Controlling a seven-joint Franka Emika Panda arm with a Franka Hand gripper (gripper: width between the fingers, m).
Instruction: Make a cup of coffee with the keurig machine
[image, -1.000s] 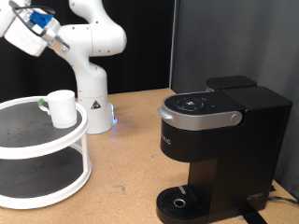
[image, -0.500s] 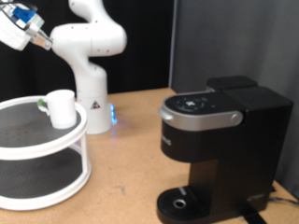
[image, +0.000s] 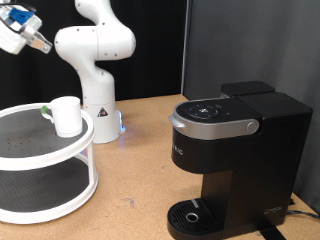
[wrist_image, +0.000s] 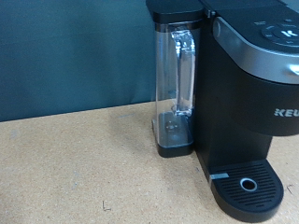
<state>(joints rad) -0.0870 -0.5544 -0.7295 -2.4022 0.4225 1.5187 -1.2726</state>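
Note:
The cup (image: 66, 115), a small white mug with a green mark by its handle, stands upright on the top tier of a white round stand (image: 30, 160) at the exterior view's left. The keurig machine (image: 235, 150), boxy and black with a silver-grey lid handle (image: 215, 126), stands at the right with its lid closed and its round drip tray (image: 190, 215) bare. My gripper (image: 40, 44) is high at the top left corner, above the cup and far from the machine. Its fingers do not show in the wrist view, which looks at the machine (wrist_image: 248, 84) and its drip tray (wrist_image: 248, 187).
The arm's white base (image: 98, 110) stands behind the stand. A clear water tank (wrist_image: 176, 84) sits on the machine's side. Brown tabletop (image: 140, 180) lies between stand and machine. A dark curtain is behind.
The gripper has swung up and towards the exterior view's left edge. The cup and the machine have not moved.

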